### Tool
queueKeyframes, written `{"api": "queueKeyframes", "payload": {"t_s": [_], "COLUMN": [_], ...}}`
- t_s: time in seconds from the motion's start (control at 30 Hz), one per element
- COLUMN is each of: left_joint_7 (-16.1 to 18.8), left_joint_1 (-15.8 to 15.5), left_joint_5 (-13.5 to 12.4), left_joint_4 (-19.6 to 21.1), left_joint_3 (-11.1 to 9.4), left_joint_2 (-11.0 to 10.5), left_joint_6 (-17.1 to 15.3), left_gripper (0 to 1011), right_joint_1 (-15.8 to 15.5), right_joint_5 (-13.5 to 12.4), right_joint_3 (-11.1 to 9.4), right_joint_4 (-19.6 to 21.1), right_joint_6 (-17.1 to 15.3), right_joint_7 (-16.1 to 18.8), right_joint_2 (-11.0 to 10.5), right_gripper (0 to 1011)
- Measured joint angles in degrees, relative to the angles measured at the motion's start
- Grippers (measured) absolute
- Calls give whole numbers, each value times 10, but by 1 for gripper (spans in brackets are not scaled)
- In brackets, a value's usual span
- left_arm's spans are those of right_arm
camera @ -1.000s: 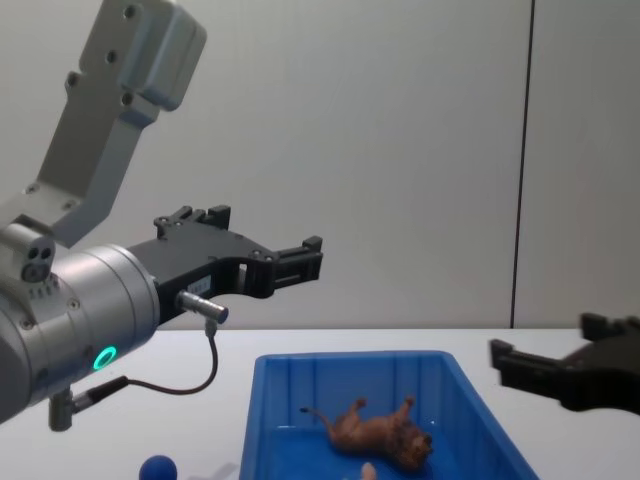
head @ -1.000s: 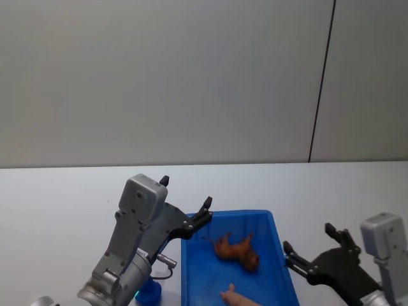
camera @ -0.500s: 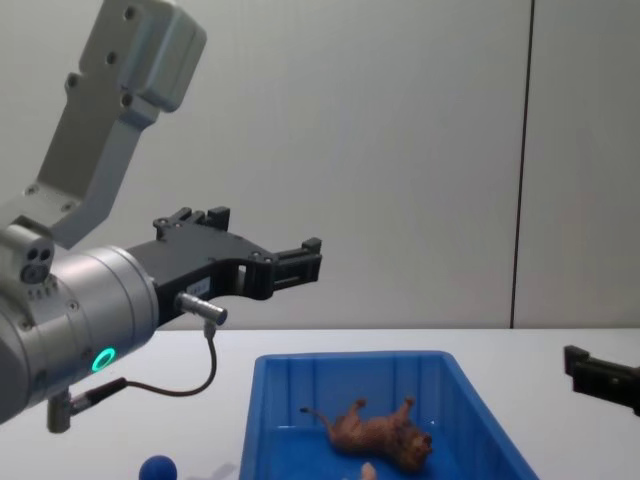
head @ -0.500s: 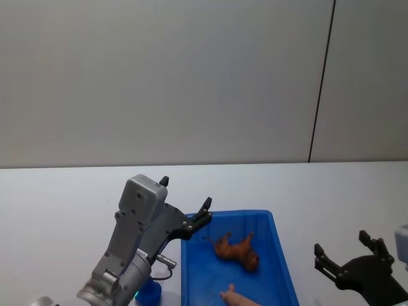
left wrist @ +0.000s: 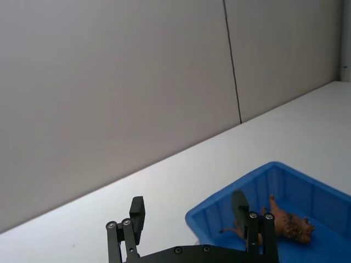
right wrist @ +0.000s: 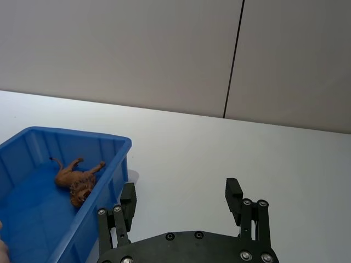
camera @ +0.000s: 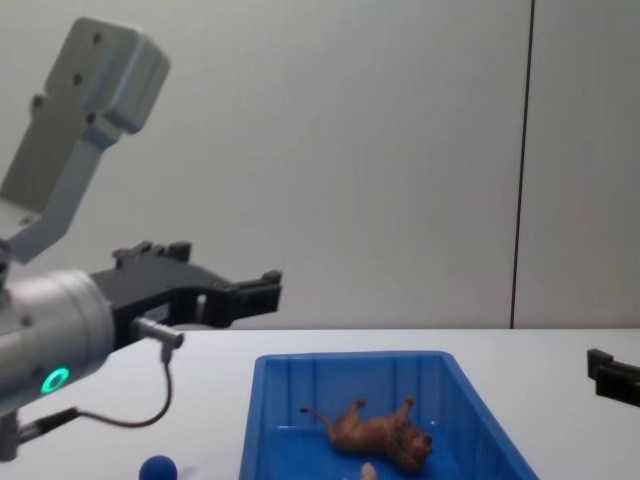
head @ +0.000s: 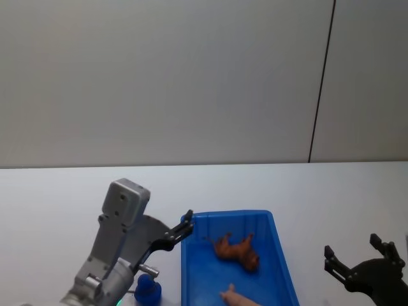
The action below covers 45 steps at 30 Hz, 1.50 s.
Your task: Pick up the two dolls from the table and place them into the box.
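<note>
The brown lion-like doll lies on its side inside the blue box. A pale pink doll peeks up at the box's near end, mostly cut off. My left gripper hovers open and empty just left of the box's far left corner. To the right of the box, over the white table, my right gripper is open and empty.
A small blue knob-shaped object stands on the table left of the box, under my left arm. A grey wall with a dark vertical seam backs the table. Bare tabletop stretches behind and to both sides of the box.
My left arm has drawn back leftward, off the box's corner. My right gripper has slid farther right, away from the box. Both dolls stay put.
</note>
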State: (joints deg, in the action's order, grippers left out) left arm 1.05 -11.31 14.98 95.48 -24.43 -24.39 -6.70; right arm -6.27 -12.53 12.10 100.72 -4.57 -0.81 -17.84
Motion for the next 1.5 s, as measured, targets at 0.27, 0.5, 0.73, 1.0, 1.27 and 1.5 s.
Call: {"api": "queueKeyframes", "payload": {"t_s": [0.27, 0.5, 0.73, 1.0, 1.27, 1.5], "left_joint_7": [18, 28, 36, 40, 30, 14], "left_joint_1": [22, 37, 46, 49, 43, 33], "left_joint_5": [47, 85, 115, 144, 160, 162], "left_joint_4": [11, 14, 8, -8, -30, -53], "left_joint_3": [14, 24, 30, 35, 36, 35], "left_joint_2": [-21, -34, -39, -38, -29, -17], "left_joint_6": [-45, -80, -107, -132, -145, -148], "left_gripper": [1002, 1002, 1002, 1002, 1002, 1002], "right_joint_1": [-3, -4, -5, -5, -6, -6], "right_joint_5": [-2, -3, -4, -4, -4, -4], "right_joint_3": [-2, -2, -2, -3, -3, -3], "right_joint_4": [2, 3, 4, 4, 4, 4], "right_joint_6": [0, 0, 0, 0, 0, 0], "right_joint_7": [-4, -6, -7, -8, -8, -8], "right_joint_2": [-2, -3, -3, -3, -3, -4], "right_gripper": [1001, 1001, 1001, 1001, 1001, 1001]}}
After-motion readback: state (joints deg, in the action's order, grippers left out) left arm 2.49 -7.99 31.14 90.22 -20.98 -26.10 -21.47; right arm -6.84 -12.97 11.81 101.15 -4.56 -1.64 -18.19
